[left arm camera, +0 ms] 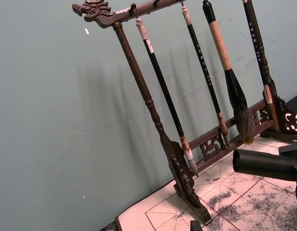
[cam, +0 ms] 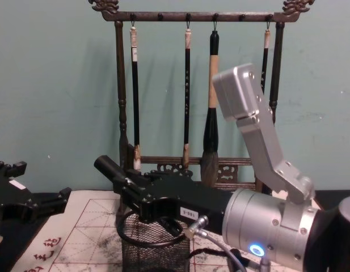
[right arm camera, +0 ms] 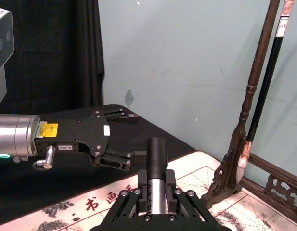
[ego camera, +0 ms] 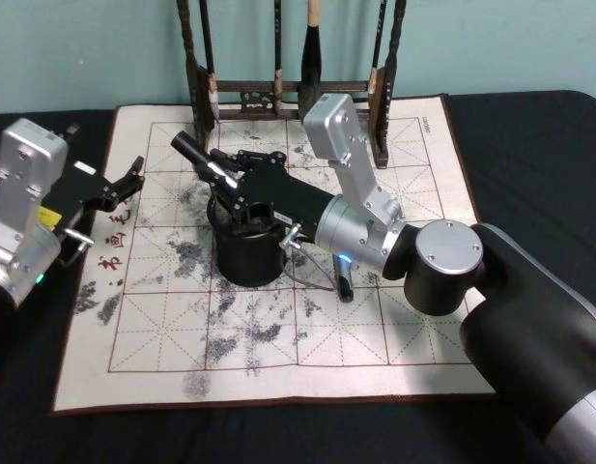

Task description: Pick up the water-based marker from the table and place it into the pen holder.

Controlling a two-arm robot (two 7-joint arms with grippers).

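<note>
Tall brush rack [ego camera: 269, 97] behind pen holder [ego camera: 241, 259] (near) — front mat [ego camera: 278, 358] open.

The right claw [ego camera: 220, 176] covers most of the pen holder's [ego camera: 247, 259] mouth and hides the marker's [ego camera: 189, 150] rear end. The chest view's lower edge cuts off the holder's base. The head view's top edge crops the brush rack [ego camera: 241, 97].

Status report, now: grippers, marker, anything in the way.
Right gripper shut on marker, tilted, over pen holder. Marker not yet in. Left gripper open, parked left of holder. Brush rack behind, apart.
</note>
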